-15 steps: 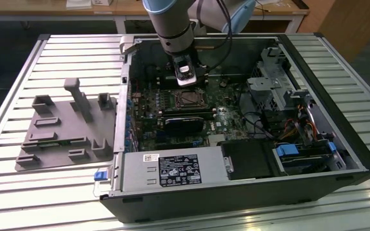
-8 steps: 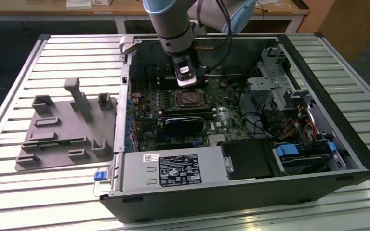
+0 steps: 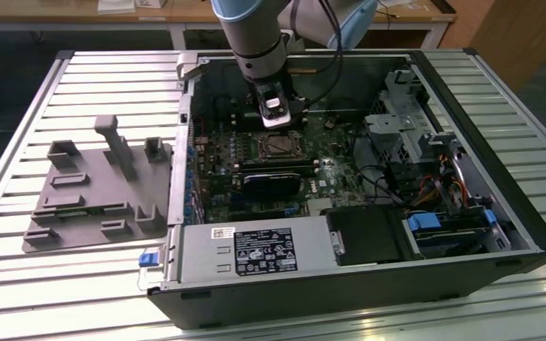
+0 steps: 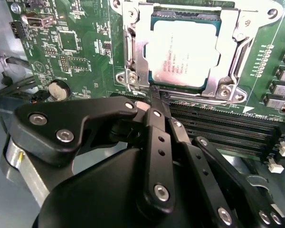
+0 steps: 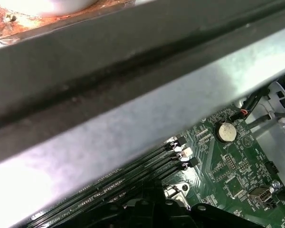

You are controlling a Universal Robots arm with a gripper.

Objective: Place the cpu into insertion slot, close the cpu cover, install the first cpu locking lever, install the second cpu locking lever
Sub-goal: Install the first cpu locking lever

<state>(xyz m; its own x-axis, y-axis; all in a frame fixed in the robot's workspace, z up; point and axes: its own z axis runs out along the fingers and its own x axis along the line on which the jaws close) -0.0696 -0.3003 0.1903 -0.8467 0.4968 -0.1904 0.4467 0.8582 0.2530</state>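
Second wrist view, cpu (image 4: 183,52): lies flat with its silver top up, just ahead of the claw's tips, seated in the insertion slot (image 3: 281,145).
Cpu cover (image 4: 133,50): folded down flat around the chip, its window framing the silver top.
Claw (image 4: 156,97): fingers drawn together with nothing between them. The tips are at the cover's near edge; I cannot tell if they touch it.
Memory slots (image 4: 218,128): long and black, running just beside the claw's fingers.
Coin battery (image 4: 59,90): on the green motherboard (image 4: 85,28), off to one side of the claw.
Computer case (image 3: 349,295): open, lying on the slatted tabletop (image 3: 539,312), its walls around the claw.
Grey moulded holder (image 3: 93,192): on the tabletop outside the case, well apart from the claw, toward the exterior view's left.
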